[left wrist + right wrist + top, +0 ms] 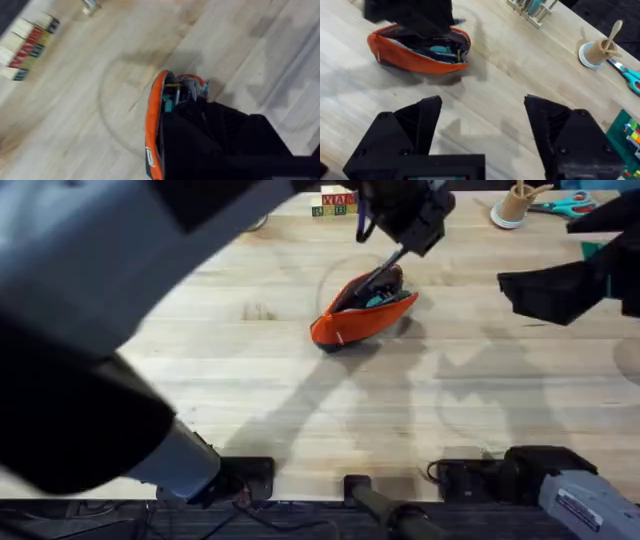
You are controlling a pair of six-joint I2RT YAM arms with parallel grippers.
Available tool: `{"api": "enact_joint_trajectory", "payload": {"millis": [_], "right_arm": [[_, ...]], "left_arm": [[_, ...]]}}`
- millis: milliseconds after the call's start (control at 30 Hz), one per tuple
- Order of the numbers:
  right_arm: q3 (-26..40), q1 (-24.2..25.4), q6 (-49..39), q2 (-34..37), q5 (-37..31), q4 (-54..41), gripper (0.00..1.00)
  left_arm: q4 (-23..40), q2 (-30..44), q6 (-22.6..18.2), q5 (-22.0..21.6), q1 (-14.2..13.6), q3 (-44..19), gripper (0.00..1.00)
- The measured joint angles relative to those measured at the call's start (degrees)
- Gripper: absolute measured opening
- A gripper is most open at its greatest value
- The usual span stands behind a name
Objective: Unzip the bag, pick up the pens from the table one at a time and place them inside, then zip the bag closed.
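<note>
Now the orange pencil pouch (362, 312) lies on the wooden table (250, 380), near the middle and toward the far edge, w/ its zipper open and dark lining showing. Teal and dark items sit inside, clear in the right wrist view (420, 47).

Left hand (400, 252) is over the pouch's far end, a dark pen (385, 268) slanting down from it into the opening. Its fingertips are hidden in the left wrist view (200, 135), so can't tell for sure if it's gripping the pen or loose.

Right hand (482, 125) hangs above bare table, well apart from the pouch, toward the right edge; fingers (427, 112) spread wide, nothing btwn them. Overhead it shows as a dark shape (560, 285).

Along the far edge: lettered blocks (335, 204), a paper cup w/ a wooden stick (516, 206), teal-handled scissors (562, 207).
</note>
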State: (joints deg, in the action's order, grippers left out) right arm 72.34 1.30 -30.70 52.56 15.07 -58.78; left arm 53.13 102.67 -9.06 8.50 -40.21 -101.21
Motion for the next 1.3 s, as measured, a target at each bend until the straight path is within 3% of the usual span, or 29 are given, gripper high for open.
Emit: {"api": "enact_joint_trajectory", "payload": {"millis": [200, 600, 867, 1133, 1300], "right_arm": [[0.0, 0.0, 0.0, 0.0, 0.0, -0.01, 0.998], [0.0, 0.0, 0.0, 0.0, 0.0, 0.0, 0.998], [0.0, 0.0, 0.0, 0.01, 0.0, 0.0, 0.998], [0.0, 0.0, 0.0, 0.0, 0.0, -0.02, 0.998], [0.0, 0.0, 0.0, 0.0, 0.0, -0.01, 0.998]], "left_arm": [[1.04, 4.44, 0.12, 0.76, 0.0, 0.0, 0.042], [9.72, 8.12, -0.32, -1.3, -0.07, -0.61, 0.042], [8.8, 9.47, -1.27, -1.93, -0.07, -0.66, 0.042], [7.27, 9.56, -4.56, -2.39, -0.07, -1.68, 0.042], [7.54, 9.56, -7.19, -5.05, -0.04, -4.58, 0.042]]}}
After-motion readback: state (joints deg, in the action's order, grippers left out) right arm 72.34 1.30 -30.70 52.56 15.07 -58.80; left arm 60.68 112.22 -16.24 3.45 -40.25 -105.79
